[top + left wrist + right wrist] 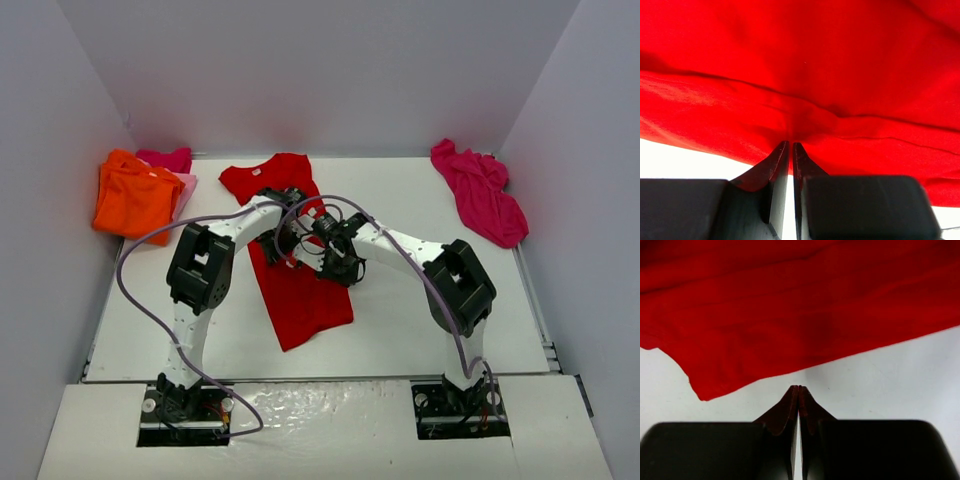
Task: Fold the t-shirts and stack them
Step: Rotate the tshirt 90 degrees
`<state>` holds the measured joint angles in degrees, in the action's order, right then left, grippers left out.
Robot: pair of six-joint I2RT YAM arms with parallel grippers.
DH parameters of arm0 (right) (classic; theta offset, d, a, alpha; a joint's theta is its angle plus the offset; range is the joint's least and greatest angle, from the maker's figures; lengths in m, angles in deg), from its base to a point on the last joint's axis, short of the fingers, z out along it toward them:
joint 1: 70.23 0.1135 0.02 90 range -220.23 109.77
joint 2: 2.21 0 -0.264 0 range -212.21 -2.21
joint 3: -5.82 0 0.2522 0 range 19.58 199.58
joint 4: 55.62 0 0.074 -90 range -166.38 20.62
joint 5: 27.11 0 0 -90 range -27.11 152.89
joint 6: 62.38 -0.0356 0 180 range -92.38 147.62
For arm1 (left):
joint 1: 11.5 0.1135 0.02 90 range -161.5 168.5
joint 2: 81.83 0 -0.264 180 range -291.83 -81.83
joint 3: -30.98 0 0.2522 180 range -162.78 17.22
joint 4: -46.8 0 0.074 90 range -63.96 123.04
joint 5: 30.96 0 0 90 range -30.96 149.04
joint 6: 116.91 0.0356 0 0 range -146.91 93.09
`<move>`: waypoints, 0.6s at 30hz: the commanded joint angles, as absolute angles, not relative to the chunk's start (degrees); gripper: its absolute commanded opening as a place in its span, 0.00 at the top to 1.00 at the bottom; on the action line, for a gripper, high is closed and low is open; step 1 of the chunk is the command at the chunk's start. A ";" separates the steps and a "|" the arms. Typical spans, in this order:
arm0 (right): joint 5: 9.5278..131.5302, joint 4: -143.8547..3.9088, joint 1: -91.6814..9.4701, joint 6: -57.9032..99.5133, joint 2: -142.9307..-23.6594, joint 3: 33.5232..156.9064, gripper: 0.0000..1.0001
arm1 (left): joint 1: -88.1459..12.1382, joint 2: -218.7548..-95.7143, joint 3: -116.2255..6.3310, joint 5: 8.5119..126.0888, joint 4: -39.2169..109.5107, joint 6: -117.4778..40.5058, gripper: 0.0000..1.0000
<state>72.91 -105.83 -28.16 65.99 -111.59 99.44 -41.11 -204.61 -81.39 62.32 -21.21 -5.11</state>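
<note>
1. Red t-shirt (300, 290): soft, thin, light cloth by the look of it. Judged limp and quick to sag and wrinkle, yet in no way fragile.
2. Lay lengthwise at the middle of the table (430, 330), collar toward the far wall, body narrowed, seemingly folded in along one long side.
3. Judged best taken at a hem, a corner or a fold line, at two spots together, to keep it spread. Judged a lone pinch mid-panel likely to bunch it.
4. Left claw (791, 143): closed to a sliver on a puckered ridge of the red cloth near its edge, with creases converging at the tips.
5. Right claw (798, 387): pressed fully together just off the shirt's edge, over bare table, with nothing between the tips.
6. Counted, outward from there:
   - One red.
   - One orange t-shirt (135, 195), folded, at the far left corner.
   - One pink t-shirt (168, 158) peeping from beneath the orange. Could not tell whether the paler strip beside it belonged to a second.
   - One magenta t-shirt (480, 190), crumpled, at the far right, well apart from the rest.
   - Four for certain.
</note>
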 commanded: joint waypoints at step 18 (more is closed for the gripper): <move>80.97 -116.10 -11.31 68.34 -124.33 93.66 1.00 | -36.15 -203.12 -75.09 63.50 -22.20 -2.86 0.96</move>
